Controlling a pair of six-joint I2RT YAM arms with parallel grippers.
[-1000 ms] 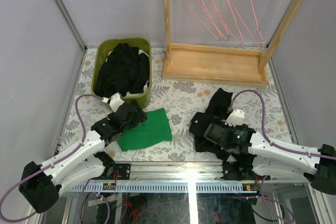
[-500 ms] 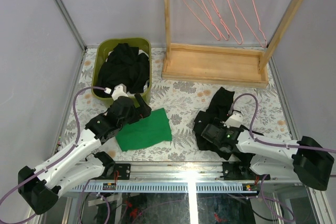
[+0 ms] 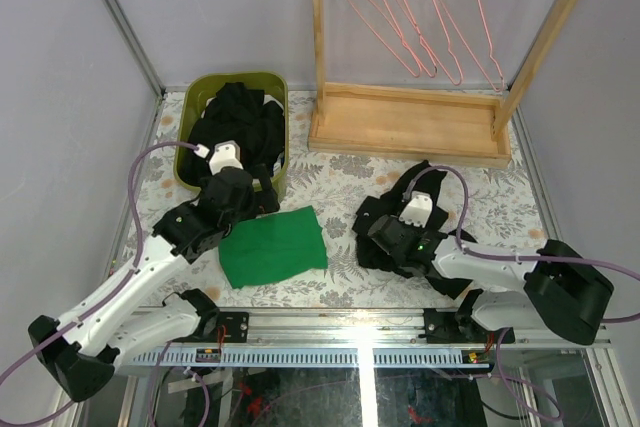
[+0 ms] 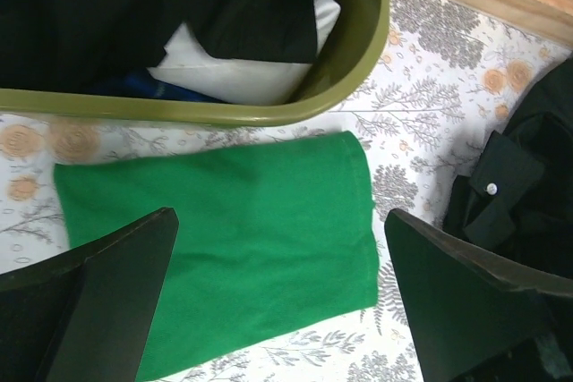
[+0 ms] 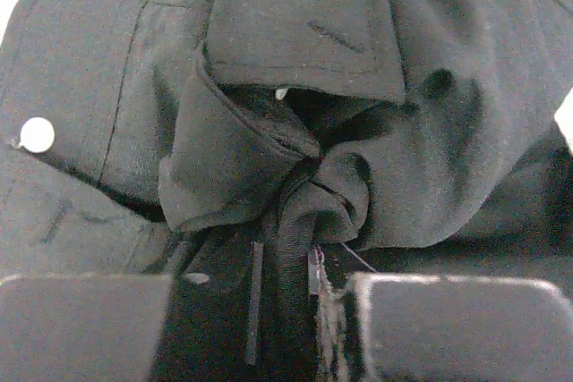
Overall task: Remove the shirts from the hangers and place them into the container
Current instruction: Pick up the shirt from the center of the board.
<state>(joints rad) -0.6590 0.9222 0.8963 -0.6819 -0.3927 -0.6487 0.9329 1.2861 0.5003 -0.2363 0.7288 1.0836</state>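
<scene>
A black shirt [image 3: 425, 187] lies crumpled on the table at the right. My right gripper [image 3: 378, 237] is down on its left part. In the right wrist view my right gripper [image 5: 260, 310] is shut on a bunched fold of the black shirt [image 5: 295, 69]. The olive-green container [image 3: 190, 107] at the back left holds a black shirt [image 3: 235, 127]. White fabric [image 4: 233, 64] and a bit of blue [image 4: 134, 87] show inside the container [image 4: 269, 114]. My left gripper [image 3: 262, 197] hangs open by its front right corner, empty. Bare pink hangers [image 3: 420, 17] hang on the rack.
A flat green cloth [image 3: 275, 247] lies on the table between the arms, right under my left gripper [image 4: 282, 292]. The wooden rack [image 3: 410, 122] stands at the back, its base behind the loose shirt. Grey walls close in the left and right sides.
My right gripper has slid left into the black shirt and closed on a fold of it. The left arm has moved back toward the container, still open.
</scene>
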